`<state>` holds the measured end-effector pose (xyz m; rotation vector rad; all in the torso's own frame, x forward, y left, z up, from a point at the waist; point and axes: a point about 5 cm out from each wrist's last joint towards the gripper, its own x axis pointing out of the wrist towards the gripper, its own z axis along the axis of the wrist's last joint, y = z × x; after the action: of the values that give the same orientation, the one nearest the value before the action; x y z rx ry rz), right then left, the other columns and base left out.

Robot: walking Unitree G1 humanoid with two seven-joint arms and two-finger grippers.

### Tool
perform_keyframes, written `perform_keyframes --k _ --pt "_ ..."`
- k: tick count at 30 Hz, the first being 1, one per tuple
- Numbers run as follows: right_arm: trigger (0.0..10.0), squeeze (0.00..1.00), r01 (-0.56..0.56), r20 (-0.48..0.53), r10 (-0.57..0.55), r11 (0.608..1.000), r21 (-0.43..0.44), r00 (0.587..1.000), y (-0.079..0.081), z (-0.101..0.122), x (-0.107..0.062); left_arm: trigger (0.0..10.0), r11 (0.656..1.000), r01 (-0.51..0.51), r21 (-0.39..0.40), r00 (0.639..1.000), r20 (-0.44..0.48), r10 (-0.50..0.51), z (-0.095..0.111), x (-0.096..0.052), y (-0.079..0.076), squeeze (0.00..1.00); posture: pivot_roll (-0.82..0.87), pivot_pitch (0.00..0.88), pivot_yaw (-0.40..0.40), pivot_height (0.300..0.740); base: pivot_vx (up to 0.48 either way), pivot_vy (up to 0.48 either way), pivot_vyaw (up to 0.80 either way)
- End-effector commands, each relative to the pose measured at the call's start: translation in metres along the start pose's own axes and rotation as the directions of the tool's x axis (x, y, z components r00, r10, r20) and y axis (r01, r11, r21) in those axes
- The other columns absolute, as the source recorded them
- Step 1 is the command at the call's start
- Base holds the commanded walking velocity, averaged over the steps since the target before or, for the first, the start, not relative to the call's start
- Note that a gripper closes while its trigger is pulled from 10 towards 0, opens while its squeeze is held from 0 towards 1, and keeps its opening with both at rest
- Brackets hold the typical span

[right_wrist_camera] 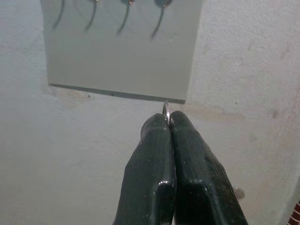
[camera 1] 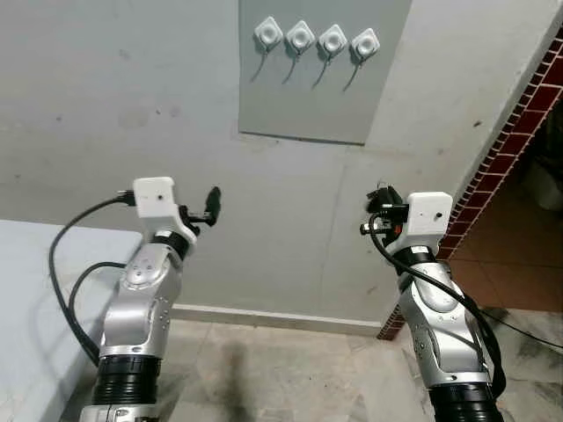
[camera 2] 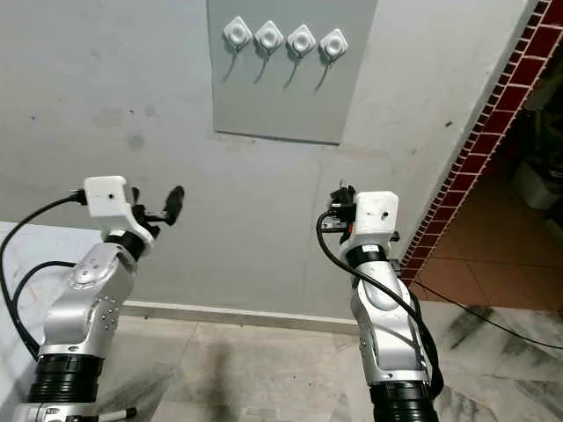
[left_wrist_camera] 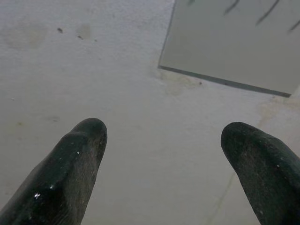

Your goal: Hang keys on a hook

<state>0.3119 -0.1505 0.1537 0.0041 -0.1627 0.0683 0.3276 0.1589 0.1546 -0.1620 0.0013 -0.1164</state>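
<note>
Both silver arms rise from below the grey panel [camera 1: 324,79], elbows bent, wrists aimed at the wall. Lower left of the panel, the left gripper [left_wrist_camera: 164,154] hangs with its fingers spread wide apart, empty, facing bare plaster. Lower right of the panel, the right gripper [right_wrist_camera: 169,123] has its fingers pinched tight together on a thin metal key ring [right_wrist_camera: 166,110], whose loop pokes out just past the tips (the keys themselves I can't make out). Beyond the grippers, high on the panel, four white hooks [camera 1: 317,39] sit in a row, each with a thin prong curling down, all bare. My guess is the carry is over and the approach is in hand: the ring is below the panel's lower edge, well apart from any hook. Next it would need raising and easing forward, so that the loop slips over an upturned prong before the fingers part. No writing or brand is readable anywhere.
</note>
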Motion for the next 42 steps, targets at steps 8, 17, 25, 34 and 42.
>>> perform_keyframes --k 8,17,25,34,42 --pt "10.0 0.0 0.031 0.026 -0.032 0.999 0.018 0.999 -0.001 0.003 -0.003 10.0 1.0 0.021 0.016 1.0 -0.002 -0.021 0.004 0.0 0.002 0.0 -0.03 0.0 -0.002 0.74 0.0 0.0 0.0" --pt "10.0 0.0 0.046 0.023 -0.046 0.999 0.029 0.999 0.0 0.0 -0.006 10.0 0.999 0.037 0.026 0.999 -0.002 -0.037 0.007 0.0 0.003 0.0 -0.03 0.0 0.019 0.74 0.0 0.0 0.0" --pt "10.0 0.0 0.044 0.026 -0.045 0.998 0.034 0.999 0.002 0.0 -0.006 10.0 0.999 0.045 0.022 0.999 -0.004 -0.045 0.006 -0.001 0.003 0.0 -0.03 0.0 0.02 0.74 0.0 0.0 0.0" --pt "10.0 0.0 0.046 0.05 -0.048 0.998 0.032 0.998 -0.001 0.007 -0.003 10.0 0.997 0.072 0.025 0.997 -0.019 -0.072 0.004 0.0 0.001 0.0 -0.03 0.0 0.018 0.74 0.0 0.0 0.0" --pt "10.0 0.0 0.045 0.07 -0.047 0.999 0.028 0.996 -0.004 0.012 -0.002 10.0 0.994 0.105 0.021 0.994 -0.011 -0.105 0.006 0.0 0.0 0.0 -0.04 0.0 -0.001 0.74 0.158 0.0 0.0"
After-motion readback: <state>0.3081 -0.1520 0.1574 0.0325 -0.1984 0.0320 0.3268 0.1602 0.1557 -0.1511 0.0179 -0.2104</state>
